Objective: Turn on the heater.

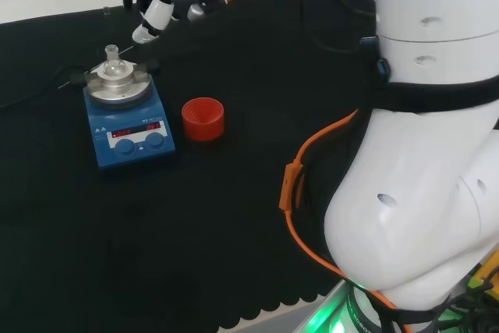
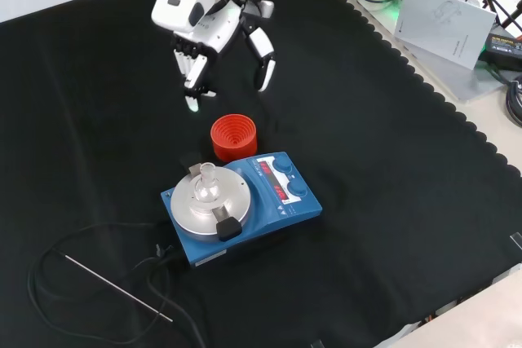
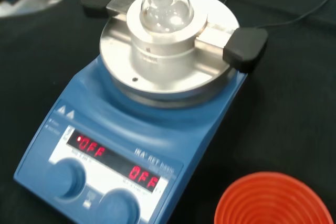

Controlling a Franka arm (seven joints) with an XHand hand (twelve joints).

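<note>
The heater (image 2: 245, 209) is a blue hotplate with two red lit displays and two blue knobs (image 3: 65, 178) on its front panel. A small clear flask (image 3: 160, 9) sits in a round metal block (image 2: 205, 201) on its plate. The hand (image 2: 208, 26) hangs in the air beyond the heater in the front view, apart from it. Its fingers (image 2: 263, 59) point down, relaxed, and hold nothing. In the head view the hand (image 1: 160, 1) is above and behind the heater (image 1: 129, 126).
A red ribbed ring (image 2: 234, 137) stands on the cloth between the hand and the heater, close to the knobs. A thin metal rod (image 2: 114, 287) and a black cable (image 2: 49, 266) lie near the heater. Papers (image 2: 444, 14) lie past the cloth's scalloped edge.
</note>
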